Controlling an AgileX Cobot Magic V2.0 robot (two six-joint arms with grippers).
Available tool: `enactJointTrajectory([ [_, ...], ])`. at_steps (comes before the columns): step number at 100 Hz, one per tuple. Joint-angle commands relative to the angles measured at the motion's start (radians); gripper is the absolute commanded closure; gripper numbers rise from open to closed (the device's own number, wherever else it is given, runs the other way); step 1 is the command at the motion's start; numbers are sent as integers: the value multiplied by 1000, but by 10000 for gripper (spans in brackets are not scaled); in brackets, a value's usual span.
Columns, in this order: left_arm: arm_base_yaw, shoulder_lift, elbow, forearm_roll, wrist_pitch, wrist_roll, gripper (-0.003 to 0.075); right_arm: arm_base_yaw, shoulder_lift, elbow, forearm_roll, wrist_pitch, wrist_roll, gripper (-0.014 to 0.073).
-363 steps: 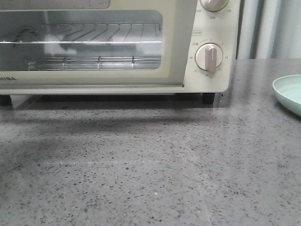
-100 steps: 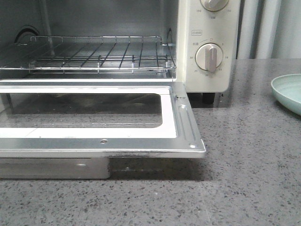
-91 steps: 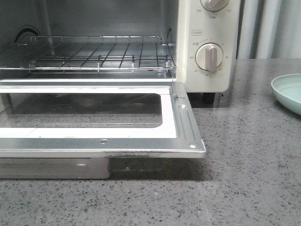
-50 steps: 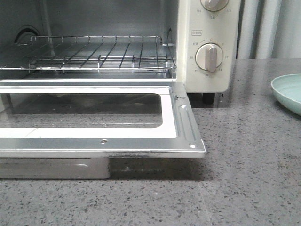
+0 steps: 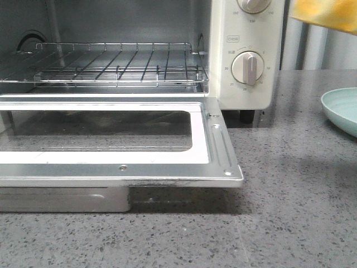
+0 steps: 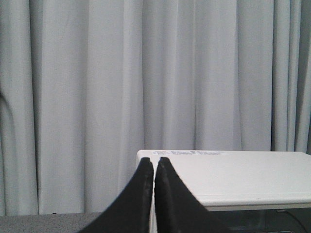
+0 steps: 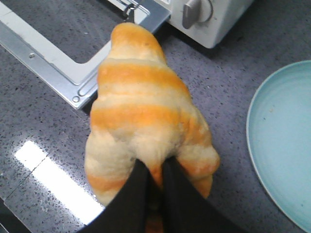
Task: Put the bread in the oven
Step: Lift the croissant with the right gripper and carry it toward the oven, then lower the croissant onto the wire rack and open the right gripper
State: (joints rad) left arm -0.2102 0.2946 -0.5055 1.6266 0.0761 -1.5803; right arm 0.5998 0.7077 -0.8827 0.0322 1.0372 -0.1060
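Bread (image 7: 146, 111) pinched in right gripper (image 7: 155, 187); left gripper (image 6: 154, 170) closed, empty. Clear door (image 5: 215, 145), lay bread flat on rack (image 5: 111, 64).

We see the oven (image 5: 245, 33) at the back left of the counter (image 5: 290, 223), with its door (image 5: 206, 145) lying down flat toward us at 6 o'clock from the cavity. Inside the cavity the wire rack (image 5: 111, 64) sits. The plate (image 5: 343, 109) is at 3 o'clock from the oven. The bread (image 5: 329, 12) is above, at 1 o'clock, between oven and plate.
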Motion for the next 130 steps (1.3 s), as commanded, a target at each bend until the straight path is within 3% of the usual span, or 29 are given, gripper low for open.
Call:
enactJointTrajectory([
  [1, 0, 10, -17, -22, 10, -1, 741, 40, 36, -27, -27, -105, -30, 662],
  [24, 0, 10, -13, -22, -51, -20, 741, 159, 183, -121, -72, -189, -108, 662],
  [62, 0, 10, -13, -22, -61, -37, 741, 414, 490, -385, -403, -190, -108, 662],
  [110, 0, 10, -13, -22, -90, -39, 741, 421, 718, -569, -542, -273, -102, 662],
  [130, 0, 10, -13, -22, -96, -39, 741, 372, 797, -606, -546, -282, -87, 662],
])
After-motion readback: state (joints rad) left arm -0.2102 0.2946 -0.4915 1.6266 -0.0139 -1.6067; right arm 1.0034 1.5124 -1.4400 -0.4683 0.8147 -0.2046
